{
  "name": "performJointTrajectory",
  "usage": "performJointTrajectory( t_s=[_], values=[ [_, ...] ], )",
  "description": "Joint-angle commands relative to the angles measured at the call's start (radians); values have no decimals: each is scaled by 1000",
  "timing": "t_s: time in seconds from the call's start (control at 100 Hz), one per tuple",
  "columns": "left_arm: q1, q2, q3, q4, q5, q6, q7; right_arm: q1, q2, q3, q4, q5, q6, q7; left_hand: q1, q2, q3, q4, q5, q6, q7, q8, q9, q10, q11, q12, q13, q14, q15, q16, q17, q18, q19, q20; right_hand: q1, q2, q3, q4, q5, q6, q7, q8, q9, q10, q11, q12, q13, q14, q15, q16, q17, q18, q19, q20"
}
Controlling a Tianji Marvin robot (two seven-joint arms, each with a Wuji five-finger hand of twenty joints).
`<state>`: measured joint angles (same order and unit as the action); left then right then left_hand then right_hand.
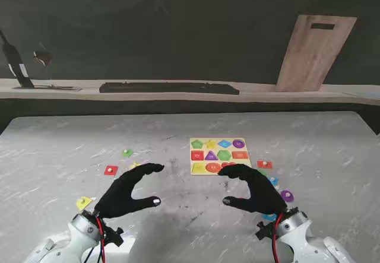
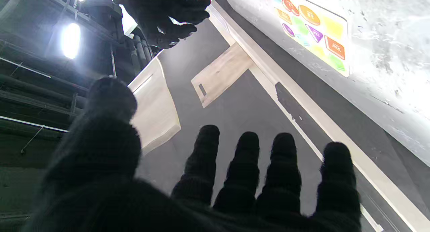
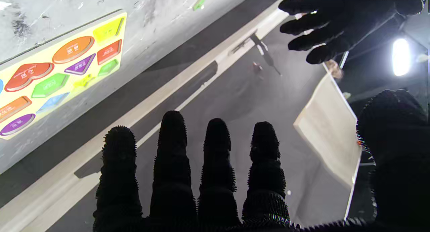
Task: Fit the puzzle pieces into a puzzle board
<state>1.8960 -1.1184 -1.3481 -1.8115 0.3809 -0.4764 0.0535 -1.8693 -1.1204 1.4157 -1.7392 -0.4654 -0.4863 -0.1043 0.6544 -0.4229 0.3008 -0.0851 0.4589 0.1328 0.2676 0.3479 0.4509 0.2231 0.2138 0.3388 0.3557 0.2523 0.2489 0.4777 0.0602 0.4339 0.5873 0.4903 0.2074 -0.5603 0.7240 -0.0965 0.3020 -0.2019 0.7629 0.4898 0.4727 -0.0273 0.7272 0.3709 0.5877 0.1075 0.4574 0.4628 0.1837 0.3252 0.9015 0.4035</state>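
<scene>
1. Left hand (image 1: 127, 193) and right hand (image 1: 252, 187) hover over the table (image 1: 59, 150) — fingers spread, grasping nothing.
2. The puzzle board (image 1: 219, 155) lies just beyond the right hand — loose pieces (image 1: 111, 170) scattered either side.

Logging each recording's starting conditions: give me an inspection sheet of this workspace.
Surface: grey table, scuffed with dark marks.
Job's things: yellow puzzle board right of centre, coloured shapes showing in its slots; loose pieces on both sides, including a red piece, green piece, yellow piece, purple piece.
Clutter: nothing seen.
Grippers: left hand and right hand gloved black, fingers apart, holding nothing.
Cables: red and black wires at the left wrist, likewise at the right.
Surroundings: wooden board leaning on dark backdrop; black bar on ledge.
</scene>
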Motion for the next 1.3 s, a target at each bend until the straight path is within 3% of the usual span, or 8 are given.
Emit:
performJointTrajectory(
  t_s=[0.0,0.4,0.63,0.84,0.97,1.08,1.29],
  values=[
    [2,0,2,0,0,-5,1,-7,-4,-2,-5,-6,-1,-3,9,5,-34,21,17,-32,-23,-7,7,-10,-20,-5,14,-39,-24,12,-1,-86,-17,20,-43,-15,19,29,-22,-12,-12,-4,11,9,8,4,26,0,17,18,-3,15,20,19],
    [5,2,4,-3,8,3,-2,-16,-5,1,-11,-50,-11,-30,17,11,-44,22,18,-31,-22,-4,7,-8,-20,-4,14,-37,-22,14,5,-87,-17,26,-34,-19,19,29,-15,-10,-7,-3,19,10,15,7,30,-6,28,23,-1,6,24,21],
    [9,0,11,-7,38,44,14,13,-5,-25,-4,-91,30,-47,32,16,-47,23,23,-22,-19,-3,5,-1,-15,-1,12,-33,-14,20,5,-92,4,39,-3,-36,19,28,-10,0,2,1,26,17,34,15,32,-9,50,32,-5,-11,26,21],
    [-12,0,24,4,54,55,19,34,2,-34,0,-226,88,-92,49,20,-52,24,30,-17,-15,-2,9,5,-4,5,14,-30,-2,28,5,-88,30,50,21,-42,16,27,-12,1,7,2,28,16,48,21,28,-14,65,35,-8,-15,33,20],
    [-39,-1,40,23,25,59,12,65,13,-28,11,-277,126,-70,61,21,-52,26,31,-16,-12,0,12,5,2,9,13,-29,6,33,0,-87,44,53,39,-39,13,29,-14,1,13,3,26,16,56,24,26,-21,72,36,-7,-18,38,18],
    [-56,0,51,33,5,63,-4,114,23,-36,40,-321,168,-39,62,24,-55,26,30,-16,-10,0,11,4,4,11,12,-31,10,35,-3,-87,49,53,61,-28,-3,33,-20,8,26,6,16,19,78,33,18,-24,89,37,-9,-17,53,16],
    [-66,0,59,38,-2,70,-8,236,38,-103,136,-433,243,-44,68,29,-60,26,30,-15,-7,1,13,3,8,13,12,-30,14,36,-2,-88,54,51,90,-26,-10,39,-34,14,42,7,-22,25,96,40,-21,-32,103,33,-27,-22,74,10]
  ],
)
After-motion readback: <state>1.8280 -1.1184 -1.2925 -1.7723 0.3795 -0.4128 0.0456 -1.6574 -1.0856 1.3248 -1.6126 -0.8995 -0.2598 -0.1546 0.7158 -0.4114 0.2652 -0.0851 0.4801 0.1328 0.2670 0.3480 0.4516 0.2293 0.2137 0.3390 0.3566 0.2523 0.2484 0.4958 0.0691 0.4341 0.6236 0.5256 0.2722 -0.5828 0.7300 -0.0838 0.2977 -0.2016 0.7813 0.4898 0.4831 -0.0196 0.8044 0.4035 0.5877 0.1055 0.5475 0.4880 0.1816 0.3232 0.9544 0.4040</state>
